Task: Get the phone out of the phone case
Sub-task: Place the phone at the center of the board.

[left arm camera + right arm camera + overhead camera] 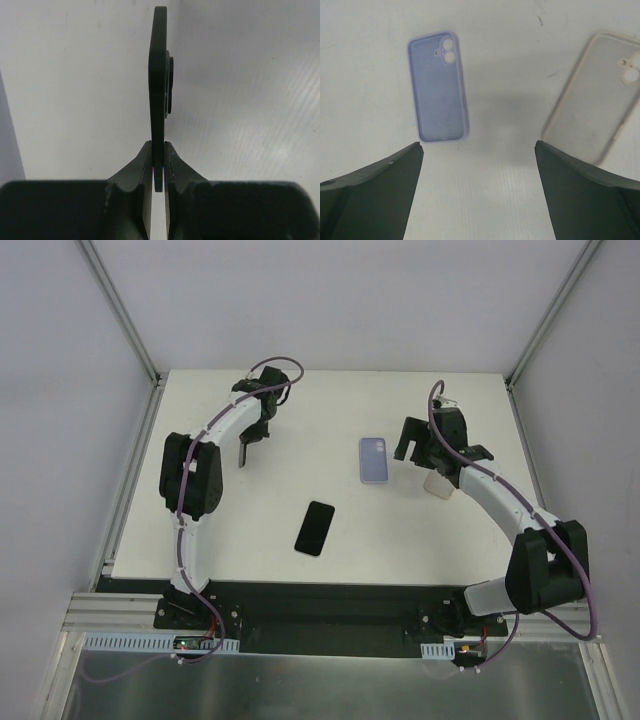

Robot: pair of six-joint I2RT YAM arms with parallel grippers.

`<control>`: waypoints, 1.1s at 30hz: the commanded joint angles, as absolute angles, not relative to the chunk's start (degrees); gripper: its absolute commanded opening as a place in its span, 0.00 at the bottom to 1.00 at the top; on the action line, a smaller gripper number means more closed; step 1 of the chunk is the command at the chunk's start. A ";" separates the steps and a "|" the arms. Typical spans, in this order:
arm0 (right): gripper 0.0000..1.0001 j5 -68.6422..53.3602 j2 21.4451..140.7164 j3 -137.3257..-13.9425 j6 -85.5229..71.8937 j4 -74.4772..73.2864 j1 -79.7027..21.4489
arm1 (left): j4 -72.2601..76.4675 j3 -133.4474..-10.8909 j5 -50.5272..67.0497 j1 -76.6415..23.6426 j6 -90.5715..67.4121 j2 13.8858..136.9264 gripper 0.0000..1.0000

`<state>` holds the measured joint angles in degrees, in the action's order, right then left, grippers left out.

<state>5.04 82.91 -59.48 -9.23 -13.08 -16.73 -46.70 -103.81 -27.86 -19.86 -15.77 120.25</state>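
Note:
A black phone [315,528] lies flat on the white table [250,540], in the middle near the front. My left gripper [254,436] at the back left is shut on a thin black slab [243,452] that hangs below it above the table. In the left wrist view this slab [159,75] is edge-on with a camera bump and looks like a black phone; the left gripper [158,144] pinches its lower end. My right gripper [412,448] is open and empty; it also shows in the right wrist view [479,145].
An empty lilac case [374,460] lies flat right of centre, also in the right wrist view [438,87]. An empty clear case [600,95] lies right of it, partly under my right arm [438,486]. White walls enclose the table.

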 commanded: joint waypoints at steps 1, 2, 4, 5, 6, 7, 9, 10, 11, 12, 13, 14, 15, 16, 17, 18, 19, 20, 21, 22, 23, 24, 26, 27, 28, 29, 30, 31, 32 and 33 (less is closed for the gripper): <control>0.96 10.90 77.44 -54.33 -6.50 -18.28 -16.61 | -48.16 -108.18 -39.37 -20.21 -14.50 122.51 0.00; 0.96 11.07 76.65 -53.53 -6.50 -18.72 -16.52 | -48.08 -108.63 -39.29 -20.21 -14.68 123.91 0.00; 0.96 11.51 74.19 -51.86 -6.94 -18.90 -16.52 | -48.08 -110.29 -37.45 -20.21 -15.03 125.15 0.00; 0.96 11.51 73.40 -50.72 -7.12 -19.33 -16.44 | -48.16 -110.74 -35.96 -20.21 -15.12 126.03 0.02; 0.96 11.69 72.17 -50.28 -7.12 -19.68 -16.52 | -48.25 -111.09 -32.99 -20.21 -15.64 126.30 0.08; 0.96 11.78 71.64 -50.01 -7.03 -20.04 -16.44 | -48.16 -111.62 -31.57 -20.21 -15.99 126.39 0.13; 0.96 12.65 70.41 -49.83 -6.94 -21.35 -16.44 | -48.08 -111.88 -27.45 -20.21 -16.96 126.21 0.23; 0.96 12.83 70.05 -49.92 -6.51 -21.88 -16.52 | -48.08 -112.06 -26.29 -20.13 -17.14 125.95 0.29; 0.96 13.18 69.70 -50.01 -6.42 -22.84 -16.52 | -48.08 -112.06 -25.06 -20.13 -17.40 125.60 0.31; 0.96 13.79 69.09 -50.36 -6.15 -23.37 -16.44 | -47.99 -112.06 -24.18 -20.13 -17.49 125.42 0.31; 0.96 14.06 68.73 -50.62 -5.80 -23.73 -16.44 | -47.99 -112.23 -22.43 -20.13 -17.66 125.25 0.32; 0.96 14.15 68.30 -50.80 -5.80 -24.43 -16.52 | -47.81 -112.24 -21.46 -20.13 -17.67 124.81 0.32; 0.96 14.50 67.51 -51.15 -5.80 -24.69 -16.52 | -47.81 -112.24 -20.75 -20.21 -17.67 124.54 0.33; 0.96 14.59 67.15 -51.41 -5.71 -24.96 -16.44 | -47.81 -111.98 -19.18 -20.21 -17.75 124.11 0.33; 0.96 14.68 66.89 -51.68 -5.54 -25.66 -16.44 | -47.73 -111.80 -18.38 -20.13 -17.93 122.97 0.33; 0.96 14.94 66.28 -51.94 -5.54 -26.01 -16.44 | -47.72 -111.45 -17.41 -20.13 -18.45 122.35 0.33; 0.96 14.94 65.92 -52.38 -5.36 -26.36 -16.44 | -47.72 -110.66 -15.31 -20.13 -18.72 121.47 0.33; 0.96 15.03 65.74 -52.73 -5.19 -27.24 -16.44 | -47.64 -110.05 -14.08 -20.13 -18.98 119.38 0.33; 0.96 15.20 65.31 -53.08 -5.10 -27.77 -16.52 | -47.55 -108.30 -13.02 -20.13 -19.77 118.05 0.34; 0.96 15.29 65.13 -53.52 -5.10 -28.30 -16.44 | -47.20 -106.89 -11.88 -20.13 -20.04 116.56 0.34; 0.96 15.55 65.04 -53.79 -4.92 -29.61 -16.44 | -46.07 -105.31 -9.25 -20.13 -20.30 113.41 0.34; 0.96 16.43 64.87 -53.96 -4.92 -30.40 -16.52 | -45.45 -101.46 -8.18 -20.13 -20.48 111.55 0.34; 0.96 17.48 64.60 -54.14 -4.92 -32.33 -16.52 | -44.30 -97.05 -6.25 -20.13 -20.92 106.12 0.34; 0.96 18.62 64.51 -54.05 -4.83 -33.04 -16.52 | -43.08 -92.33 -5.63 -20.13 -21.00 104.17 0.34; 0.96 18.98 64.25 -53.88 -4.92 -33.57 -16.52 | -42.46 -89.94 -5.02 -20.13 -20.92 100.41 0.35; 0.96 19.33 63.81 -53.35 -4.92 -34.36 -16.52 | -41.93 -87.48 -4.57 -20.13 -20.74 98.37 0.35; 0.96 19.77 63.46 -53.09 -4.66 -34.63 -16.61 | -40.79 -82.49 -3.18 -20.13 -20.48 96.44 0.37; 0.96 19.86 63.11 -52.91 -4.66 -35.15 -16.61 | -40.26 -80.09 -2.64 -20.13 -20.22 92.67 0.39; 0.96 19.86 62.32 -52.39 -4.57 -35.50 -16.52 | -39.91 -77.72 -2.38 -20.13 -19.69 90.81 0.41; 0.96 19.95 61.88 -52.21 -4.48 -35.86 -16.61 | -39.73 -73.52 -1.94 -20.13 -19.43 88.96 0.45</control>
